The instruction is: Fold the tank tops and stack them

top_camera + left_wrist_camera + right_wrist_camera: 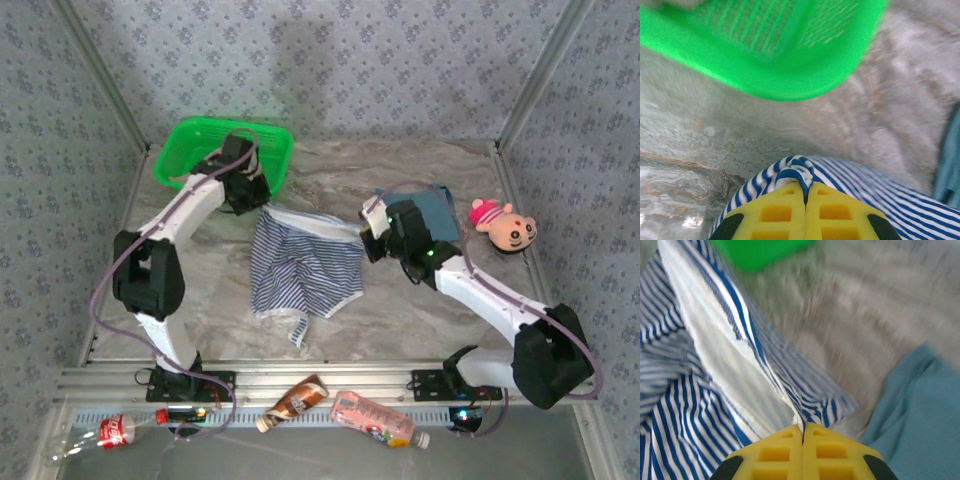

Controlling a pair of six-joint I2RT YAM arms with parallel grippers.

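The navy-and-white striped tank top [303, 265] hangs stretched between both grippers over the middle of the table, its lower part draped on the surface. My left gripper [262, 206] is shut on its far left corner, the striped fabric [795, 172] bunched between the yellow fingers. My right gripper [366, 235] is shut on its far right corner, where the striped cloth [800, 405] is pinched. The teal-blue tank top [432, 213] lies folded behind the right gripper, also seen as teal cloth [920, 415]. The dusty pink top lies in the green basket, partly hidden by my left arm.
A green basket [220, 150] stands at the back left, close behind the left gripper. A pink plush toy [503, 226] lies at the right edge. Bottles [370, 418] lie on the rail in front of the arm bases.
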